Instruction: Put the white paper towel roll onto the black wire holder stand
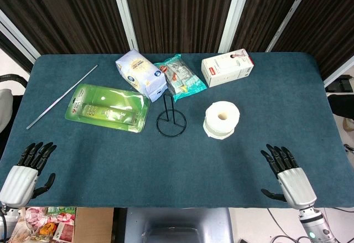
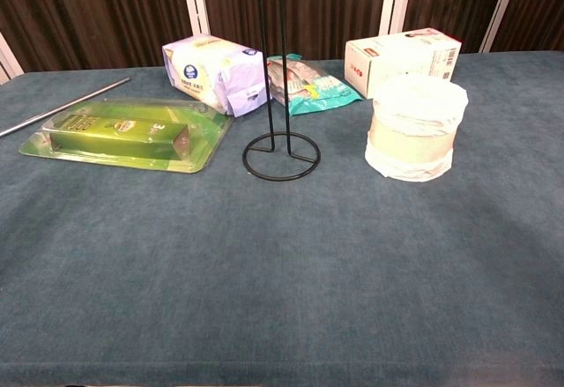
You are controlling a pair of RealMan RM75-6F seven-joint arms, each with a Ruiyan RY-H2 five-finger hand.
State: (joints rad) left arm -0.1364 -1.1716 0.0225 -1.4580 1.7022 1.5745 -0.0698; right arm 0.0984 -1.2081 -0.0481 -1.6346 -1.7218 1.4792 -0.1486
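The tabletop (image 2: 282,299) is covered in matt teal cloth with a fine, felt-like nap. The roll (image 2: 414,127) is made of soft white paper, slightly crinkled at the edges. The stand (image 2: 280,153) is formed of thin black wire with a smooth finish. The green pack (image 2: 123,131) is sealed in glossy clear plastic. The box (image 2: 403,59) is seen as smooth white card. The rod (image 1: 62,96) looks like bright metal.
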